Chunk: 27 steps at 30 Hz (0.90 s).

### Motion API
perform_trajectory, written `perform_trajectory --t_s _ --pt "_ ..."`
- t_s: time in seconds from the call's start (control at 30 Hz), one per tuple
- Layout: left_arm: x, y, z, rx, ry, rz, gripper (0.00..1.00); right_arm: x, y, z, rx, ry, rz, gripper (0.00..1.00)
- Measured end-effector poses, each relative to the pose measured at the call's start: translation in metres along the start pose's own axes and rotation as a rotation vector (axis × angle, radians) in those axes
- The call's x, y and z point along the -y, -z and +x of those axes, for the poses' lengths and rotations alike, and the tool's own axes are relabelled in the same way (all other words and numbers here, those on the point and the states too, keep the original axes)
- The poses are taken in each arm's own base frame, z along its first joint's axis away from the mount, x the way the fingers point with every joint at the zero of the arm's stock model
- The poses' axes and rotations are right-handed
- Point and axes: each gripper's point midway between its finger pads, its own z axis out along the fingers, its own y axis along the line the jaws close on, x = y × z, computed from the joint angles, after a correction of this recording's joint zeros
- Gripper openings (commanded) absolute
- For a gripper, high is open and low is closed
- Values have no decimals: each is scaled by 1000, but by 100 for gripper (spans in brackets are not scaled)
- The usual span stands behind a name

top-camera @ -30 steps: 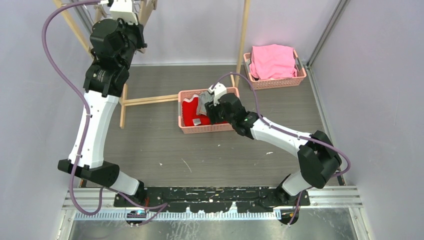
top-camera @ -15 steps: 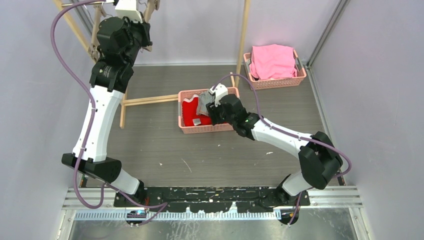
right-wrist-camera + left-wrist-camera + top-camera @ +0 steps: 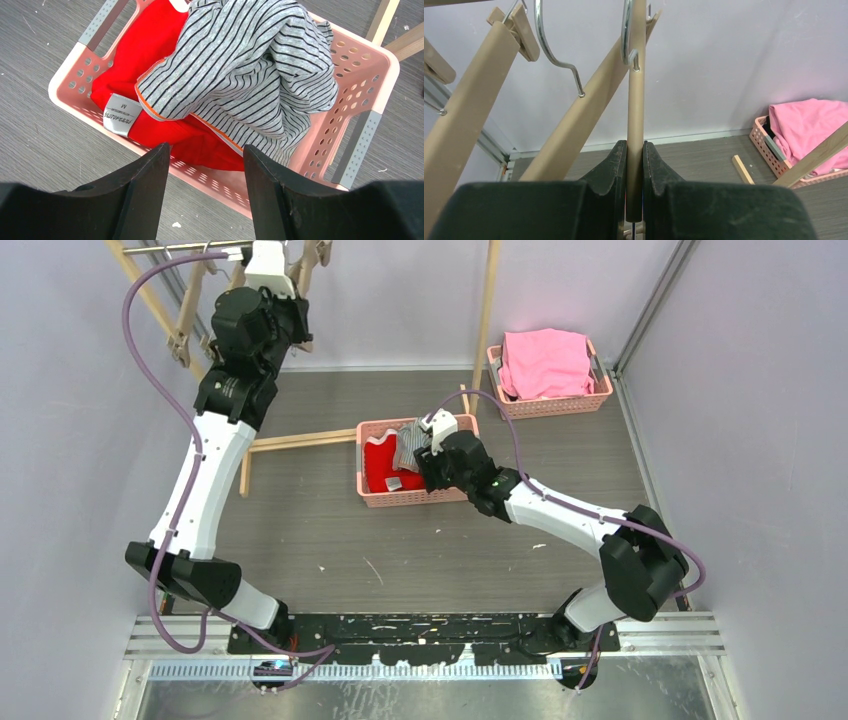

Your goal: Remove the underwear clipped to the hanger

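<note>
My left gripper [image 3: 635, 165] is shut on the tan stem of a wooden hanger [image 3: 636, 100], held high at the back left by the rail [image 3: 270, 265]. No cloth shows on that hanger. My right gripper [image 3: 205, 147] is open and empty, hovering just over the near rim of a pink basket [image 3: 367, 75]. The grey-and-white striped briefs [image 3: 250, 70] lie on the red briefs [image 3: 150, 65] in that basket [image 3: 372, 498]. The pale peach briefs are out of view.
A second pink basket [image 3: 550, 405] at the back right holds a bright pink cloth [image 3: 545, 360]. A wooden rack has uprights [image 3: 487, 310] and a floor bar [image 3: 300, 440]. Other tan hangers [image 3: 479, 90] hang to the left of mine.
My left arm has moved slightly down and to the right by the rail, carrying the hanger. The right arm has barely moved.
</note>
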Motion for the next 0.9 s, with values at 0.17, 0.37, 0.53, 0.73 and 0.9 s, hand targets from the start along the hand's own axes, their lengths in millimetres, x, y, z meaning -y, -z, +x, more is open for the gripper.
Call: perform_trajectory --t_s 0.17,0.37,0.53,0.73,0.9 --pt "-3 1 -2 17 2 -6 0 0 0 0 0 10 0 62" --pt "-6 1 -3 12 0 -13 0 0 0 0 0 14 -1 61" --pt "-8 -10 -11 1 -10 -18 0 0 0 0 1 14 -1 61" --pt "-1 -18 4 -49 -23 16 0 1 5 -7 19 11 -2 61" --pt "5 -17 5 -40 -50 60 0 1 9 -14 43 7 -4 61"
